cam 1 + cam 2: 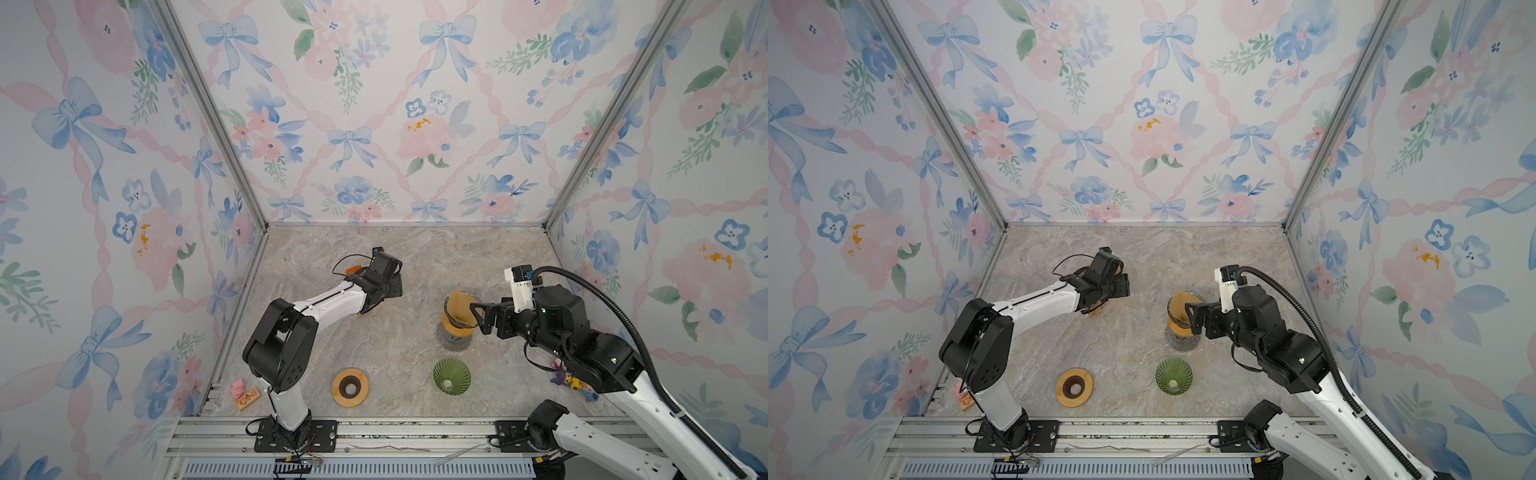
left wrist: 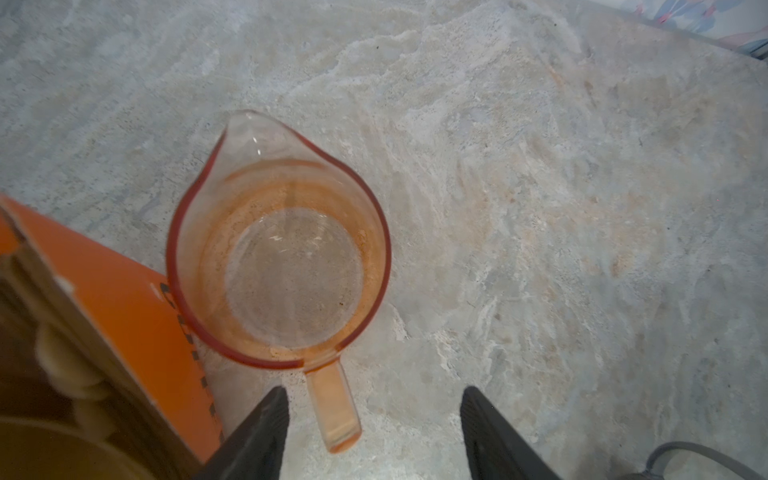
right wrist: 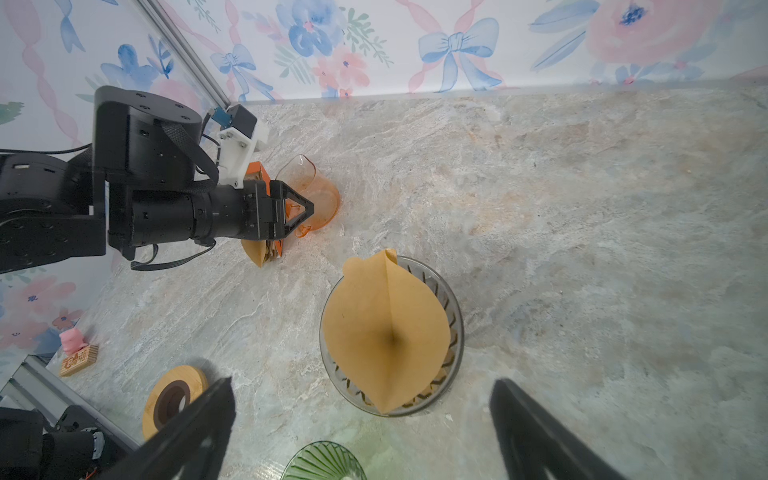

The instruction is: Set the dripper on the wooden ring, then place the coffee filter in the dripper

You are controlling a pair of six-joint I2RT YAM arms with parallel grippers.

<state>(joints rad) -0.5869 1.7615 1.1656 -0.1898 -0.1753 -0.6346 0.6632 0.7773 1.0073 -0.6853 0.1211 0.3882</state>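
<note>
The brown paper coffee filter [image 3: 386, 328] stands opened as a cone inside a smoky glass dripper [image 3: 456, 320], right of centre in both top views [image 1: 455, 313]. My right gripper [image 3: 362, 380] is open just beside that dripper, its fingers wide and apart from the rim, holding nothing. My left gripper [image 2: 374, 390] hangs open over an orange glass pitcher [image 2: 278, 257]. The pitcher's handle [image 2: 334, 411] lies between the fingers, untouched. An orange filter box [image 2: 124, 299] stands against the pitcher.
A green ribbed glass dripper [image 1: 451, 375] and a wooden ring holder [image 1: 350, 387] sit near the front edge. A pink toy with a wooden block [image 1: 245, 395] lies front left. Small colourful toys [image 1: 575, 380] lie by the right arm. Walls enclose three sides.
</note>
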